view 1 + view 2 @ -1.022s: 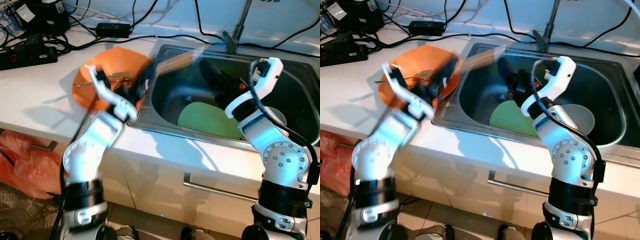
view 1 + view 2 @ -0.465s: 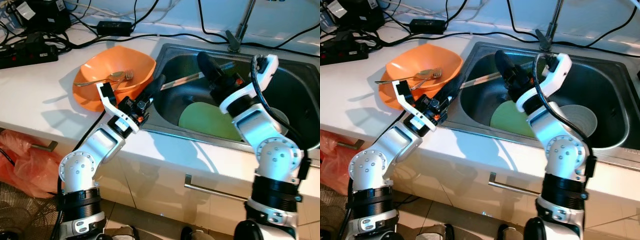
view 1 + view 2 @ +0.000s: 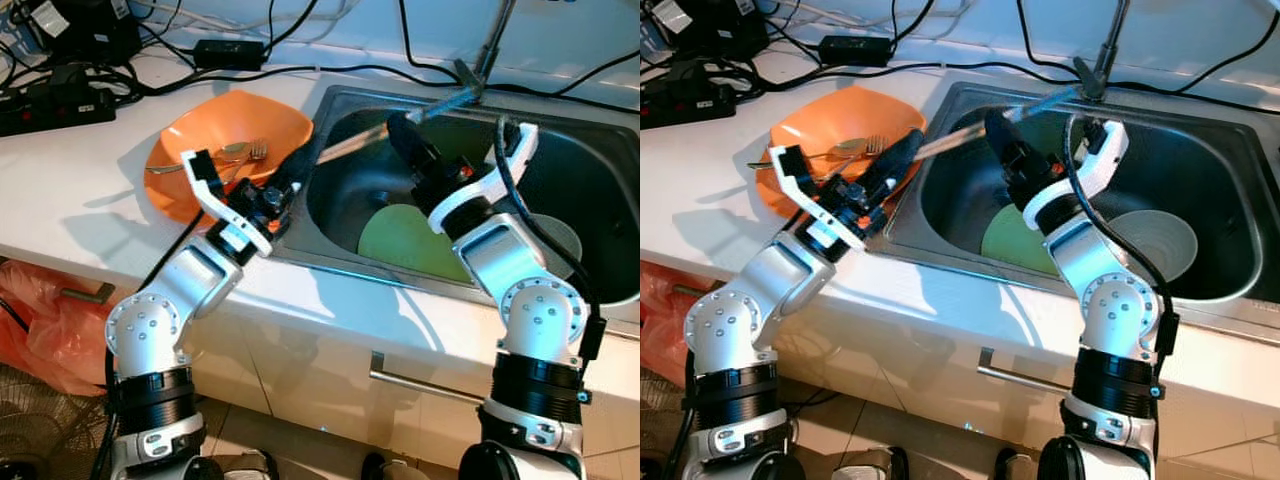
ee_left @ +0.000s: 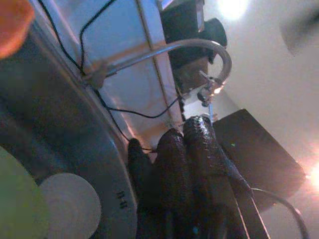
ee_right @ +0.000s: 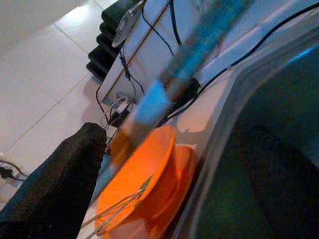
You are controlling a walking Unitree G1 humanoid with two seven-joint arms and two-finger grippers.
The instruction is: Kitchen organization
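Note:
My left gripper (image 3: 298,168) reaches over the counter edge between the orange bowl (image 3: 185,165) and the sink (image 3: 600,170), shut on a long thin utensil (image 3: 365,140). The utensil is blurred, and its bluish far end (image 3: 1052,99) points at the faucet base. In the right wrist view the utensil (image 5: 192,52) crosses beyond the two spread fingers. My right gripper (image 3: 402,135) is open over the sink's left half, with a finger over the utensil. A fork (image 3: 238,152) lies in the orange bowl. A green plate (image 3: 405,238) and a pale plate (image 3: 1160,235) lie in the sink.
The faucet (image 3: 492,45) rises at the sink's back rim. Power strips and black cables (image 3: 60,100) crowd the counter's back left. An orange plastic bag (image 3: 45,320) hangs below the counter at left. A cabinet handle (image 3: 430,385) sits under the sink.
The utensil's far end has swung up from the sink basin toward the faucet base. My left gripper has shifted a little toward the bowl, and my right gripper has moved left, a finger over the utensil.

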